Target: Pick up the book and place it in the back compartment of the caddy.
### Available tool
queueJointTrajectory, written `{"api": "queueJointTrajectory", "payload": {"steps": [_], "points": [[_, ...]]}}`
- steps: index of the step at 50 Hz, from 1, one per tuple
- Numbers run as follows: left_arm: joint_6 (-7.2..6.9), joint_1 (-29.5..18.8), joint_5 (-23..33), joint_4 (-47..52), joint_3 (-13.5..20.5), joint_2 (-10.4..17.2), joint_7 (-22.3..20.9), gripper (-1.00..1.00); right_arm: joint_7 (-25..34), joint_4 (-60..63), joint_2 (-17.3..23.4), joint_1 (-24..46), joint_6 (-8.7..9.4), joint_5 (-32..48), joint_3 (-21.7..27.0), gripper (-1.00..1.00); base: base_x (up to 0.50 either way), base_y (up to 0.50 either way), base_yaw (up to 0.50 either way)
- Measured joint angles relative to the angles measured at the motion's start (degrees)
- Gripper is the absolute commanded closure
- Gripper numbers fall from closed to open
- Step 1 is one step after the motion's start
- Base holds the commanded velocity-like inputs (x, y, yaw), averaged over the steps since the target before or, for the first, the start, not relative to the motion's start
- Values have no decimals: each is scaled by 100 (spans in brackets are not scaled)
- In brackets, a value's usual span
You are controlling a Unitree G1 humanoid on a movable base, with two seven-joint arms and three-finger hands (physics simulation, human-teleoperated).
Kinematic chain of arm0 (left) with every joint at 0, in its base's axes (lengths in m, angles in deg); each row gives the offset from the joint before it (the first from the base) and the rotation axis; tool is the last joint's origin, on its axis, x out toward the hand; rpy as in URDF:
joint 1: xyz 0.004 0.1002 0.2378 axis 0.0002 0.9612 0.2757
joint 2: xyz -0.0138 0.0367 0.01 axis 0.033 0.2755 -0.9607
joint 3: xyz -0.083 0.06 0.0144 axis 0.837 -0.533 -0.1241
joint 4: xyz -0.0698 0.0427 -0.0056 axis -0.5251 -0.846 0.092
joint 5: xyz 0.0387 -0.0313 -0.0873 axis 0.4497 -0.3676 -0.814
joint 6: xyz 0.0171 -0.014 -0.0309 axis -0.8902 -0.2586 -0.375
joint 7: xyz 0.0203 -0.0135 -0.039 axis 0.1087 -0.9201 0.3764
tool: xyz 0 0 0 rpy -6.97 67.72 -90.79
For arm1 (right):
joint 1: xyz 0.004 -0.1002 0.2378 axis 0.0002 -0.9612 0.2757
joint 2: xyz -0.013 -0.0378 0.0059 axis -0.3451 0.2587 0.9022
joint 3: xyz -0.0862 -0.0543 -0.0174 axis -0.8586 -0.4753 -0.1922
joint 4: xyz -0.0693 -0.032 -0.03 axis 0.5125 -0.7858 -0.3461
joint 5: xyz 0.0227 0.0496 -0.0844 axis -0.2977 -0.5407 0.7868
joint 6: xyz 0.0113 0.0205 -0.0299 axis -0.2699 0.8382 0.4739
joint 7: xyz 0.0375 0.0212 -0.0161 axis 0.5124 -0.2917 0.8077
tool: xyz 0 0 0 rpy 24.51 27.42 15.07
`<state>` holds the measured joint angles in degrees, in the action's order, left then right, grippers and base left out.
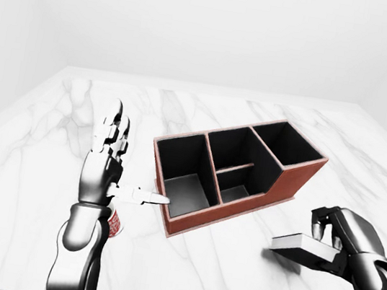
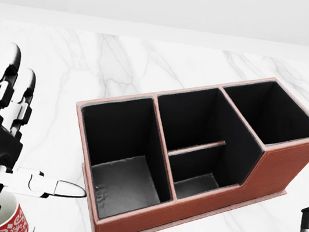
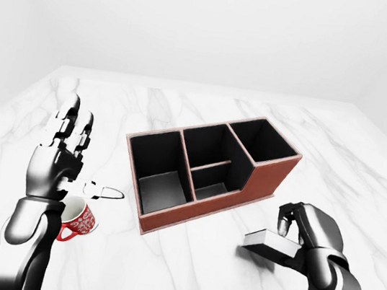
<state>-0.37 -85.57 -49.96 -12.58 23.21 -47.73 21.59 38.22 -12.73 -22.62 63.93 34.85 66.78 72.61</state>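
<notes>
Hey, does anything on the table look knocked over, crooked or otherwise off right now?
Nothing spilled or damaged. The caddy sits skewed to the table edges, upright, compartments empty. The mug stands upright, and the right hand holds the book.

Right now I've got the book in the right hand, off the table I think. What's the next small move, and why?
Probably carry the book up and toward the caddy. The right hand has its fingers closed over the book, which seems lifted, with a shadow beneath, but sits well to the caddy's lower right. All compartments look empty, and the open left hand stands clear on the far side, above the red mug.
</notes>
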Motion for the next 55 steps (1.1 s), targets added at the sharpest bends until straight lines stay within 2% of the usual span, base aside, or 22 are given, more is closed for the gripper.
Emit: {"api": "queueJointTrajectory", "payload": {"steps": [6,32,55], "points": [[0,-1,-1,-2,5,2,-1,-100,219,325,-19,137,17,51,-98,100,0,0,0],[0,2,14,-67,-9,-2,6,-100,1174,1301,43,860,341,313,-675,100,0,0,0],[0,-1,26,-99,-18,-3,11,-100,1628,1602,71,1446,623,499,-1159,100,0,0,0]]}}
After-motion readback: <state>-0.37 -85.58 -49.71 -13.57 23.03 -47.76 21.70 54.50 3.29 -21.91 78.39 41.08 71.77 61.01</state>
